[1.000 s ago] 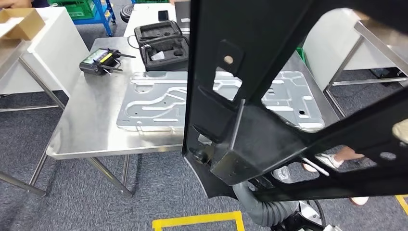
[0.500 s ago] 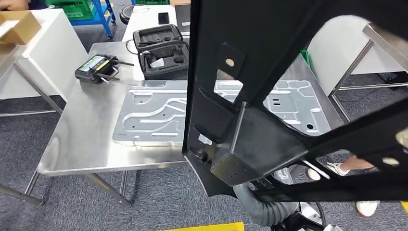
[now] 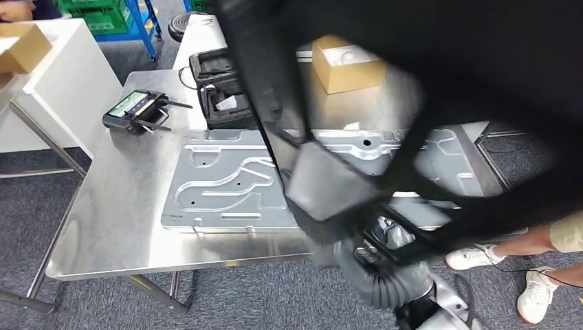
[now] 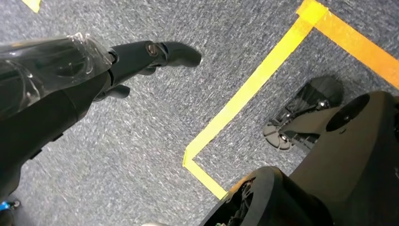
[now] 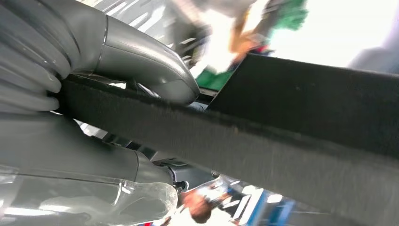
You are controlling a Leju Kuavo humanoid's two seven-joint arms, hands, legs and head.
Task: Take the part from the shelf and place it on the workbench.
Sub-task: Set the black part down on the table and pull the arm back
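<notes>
black frame-shaped part (image 3: 440, 82), large and blurred, fills the upper right of the head view, held up in the air over the right half of the stainless steel workbench (image 3: 117, 206). its bars cross in front of a boxy black section low in the middle of the view, and it does not rest on the bench top. in the right wrist view the right hand (image 5: 94, 89) grasps a dark, felt-like bar of the part (image 5: 263, 141), with the thick grey thumb (image 5: 141, 56) on one side of the bar and the grey cover on the other. the left hand (image 4: 141, 61) hangs over grey carpet (image 4: 141, 141) marked with yellow tape (image 4: 254, 89); it holds nothing and its dark fingers (image 4: 174, 49) are stretched out and apart. on the workbench a pressed silver metal panel (image 3: 227, 185) lies flat, partly hidden by the part. a black handheld controller with a green screen (image 3: 134, 110) lies near the far left corner, and an open black foam-lined case (image 3: 216, 75) stands beside it. a brown cardboard box (image 3: 344, 65) sits further back. a person's legs in white shoes (image 3: 509, 268) show at the right, beside the bench.
</notes>
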